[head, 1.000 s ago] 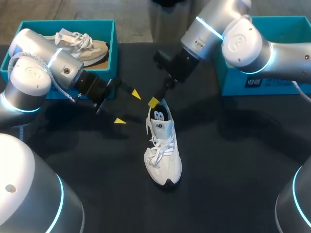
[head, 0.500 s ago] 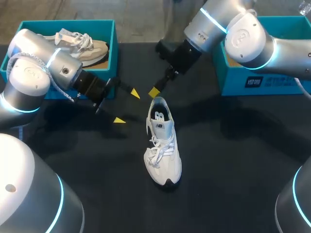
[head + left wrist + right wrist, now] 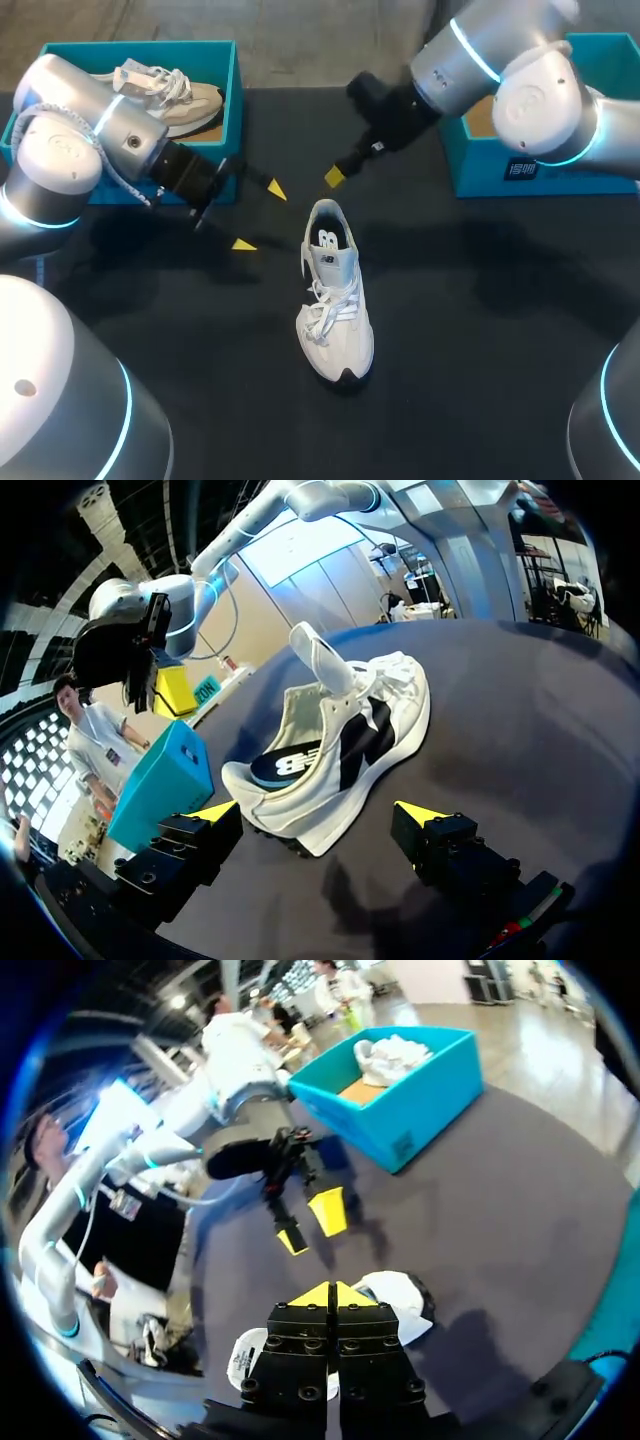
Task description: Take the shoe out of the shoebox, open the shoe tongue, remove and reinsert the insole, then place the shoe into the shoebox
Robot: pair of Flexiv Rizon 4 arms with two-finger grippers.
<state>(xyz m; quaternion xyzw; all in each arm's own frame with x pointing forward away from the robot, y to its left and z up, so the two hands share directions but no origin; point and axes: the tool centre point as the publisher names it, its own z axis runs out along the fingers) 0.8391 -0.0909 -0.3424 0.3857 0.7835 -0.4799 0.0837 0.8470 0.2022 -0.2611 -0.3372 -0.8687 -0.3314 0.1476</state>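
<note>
A white shoe (image 3: 335,295) stands on the black table, heel toward the back, its dark insole (image 3: 328,238) showing inside. My left gripper (image 3: 259,216) hangs open to the left of the heel, nothing between its fingers. In the left wrist view the shoe (image 3: 340,750) lies just ahead of that open gripper (image 3: 318,812), tongue (image 3: 315,655) raised. My right gripper (image 3: 334,176) is shut and empty, above and behind the heel. The right wrist view has its closed tips (image 3: 328,1295) over the shoe (image 3: 400,1305).
A teal shoebox (image 3: 225,60) at the back left holds a beige shoe (image 3: 170,90). A second teal box (image 3: 520,170) stands at the back right under my right arm. My left gripper (image 3: 310,1220) shows in the right wrist view before the left box (image 3: 400,1090).
My right gripper has shut and drawn back up and to the right, away from the shoe's heel. The left arm and the shoe have stayed put.
</note>
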